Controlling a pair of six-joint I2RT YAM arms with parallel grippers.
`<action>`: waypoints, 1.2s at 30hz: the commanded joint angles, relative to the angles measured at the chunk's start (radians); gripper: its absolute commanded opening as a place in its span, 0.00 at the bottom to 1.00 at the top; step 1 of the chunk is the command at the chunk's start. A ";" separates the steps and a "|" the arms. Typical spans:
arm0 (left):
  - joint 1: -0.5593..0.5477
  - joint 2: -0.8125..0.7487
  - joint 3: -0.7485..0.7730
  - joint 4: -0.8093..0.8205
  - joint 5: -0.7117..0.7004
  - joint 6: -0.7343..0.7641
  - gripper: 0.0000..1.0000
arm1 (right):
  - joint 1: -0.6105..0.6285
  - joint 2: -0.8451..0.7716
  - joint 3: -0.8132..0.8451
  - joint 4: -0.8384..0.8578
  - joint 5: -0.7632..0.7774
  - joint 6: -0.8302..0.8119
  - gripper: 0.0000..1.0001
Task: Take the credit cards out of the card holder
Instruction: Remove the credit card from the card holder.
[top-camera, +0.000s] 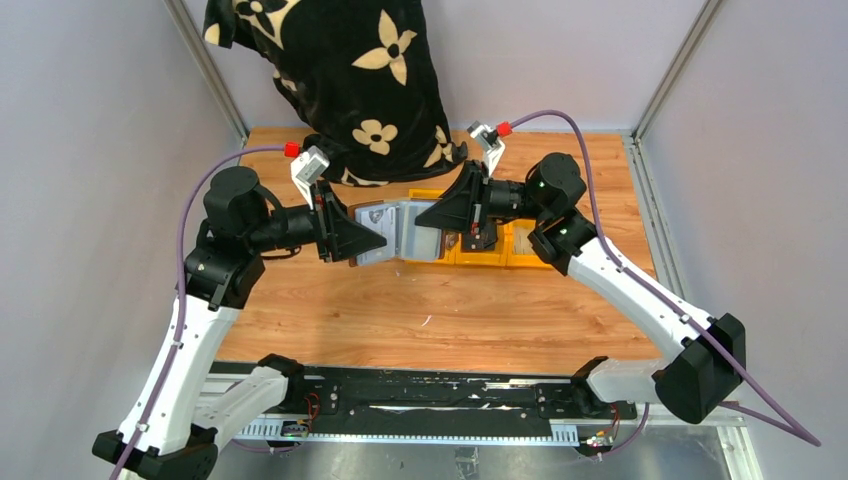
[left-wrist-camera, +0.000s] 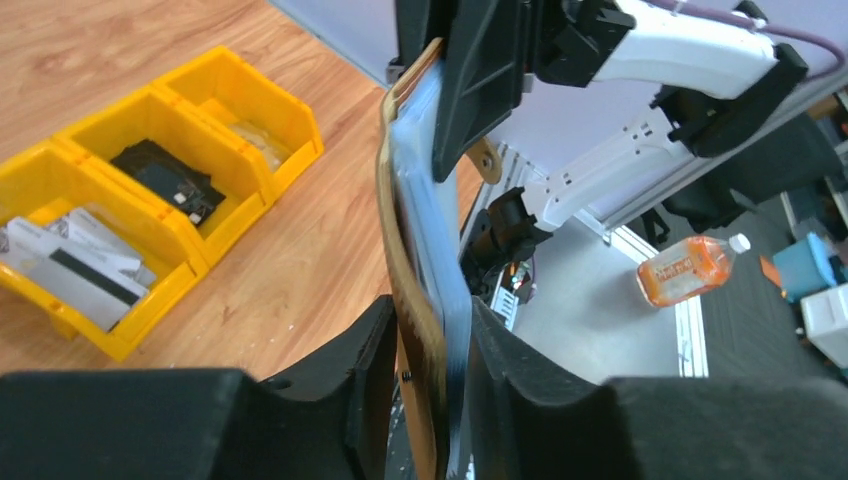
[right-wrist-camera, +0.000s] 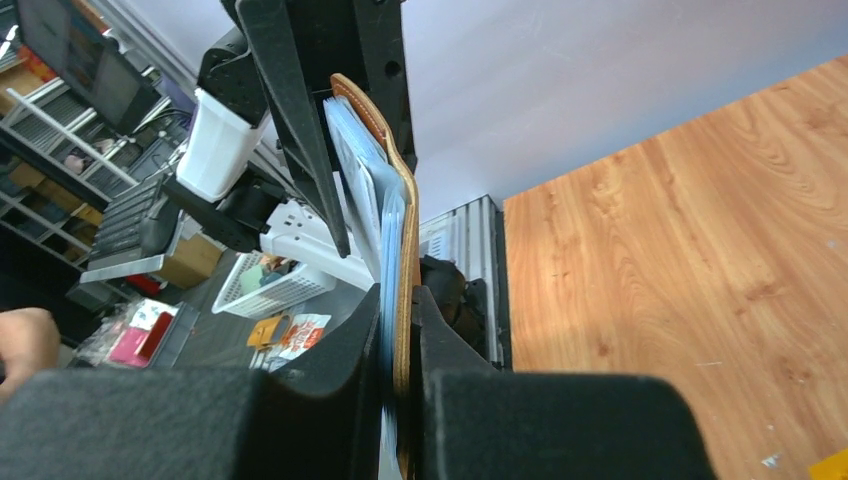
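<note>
Hanging above the table (top-camera: 400, 320) at mid-frame in the top view, the card holder (top-camera: 392, 232) is pinched at one end by the left fingers (left-wrist-camera: 350, 365) and at the other by the right fingers (right-wrist-camera: 340, 360); credit cards (left-wrist-camera: 75, 262) lie in a yellow bin (left-wrist-camera: 155, 305).

Brown card holder (top-camera: 397, 235) open aloft; credit cards (left-wrist-camera: 72, 263) in yellow bin (left-wrist-camera: 160, 292).

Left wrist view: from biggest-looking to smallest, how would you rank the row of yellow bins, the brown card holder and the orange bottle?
1. The yellow bins, taken as a row.
2. The card holder. It is seen edge-on and sits right at the camera, so its rank against the bins is unsure.
3. The orange bottle, far beyond the table.
</note>
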 joint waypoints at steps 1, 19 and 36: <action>-0.008 -0.002 -0.018 0.095 0.114 -0.073 0.38 | 0.011 0.002 0.021 0.123 -0.057 0.064 0.00; -0.008 -0.046 -0.039 0.254 0.312 -0.223 0.08 | -0.009 0.004 -0.011 0.246 -0.159 0.180 0.01; 0.014 -0.003 0.033 -0.078 -0.042 -0.080 0.00 | -0.098 -0.185 0.106 -0.292 0.172 -0.059 0.60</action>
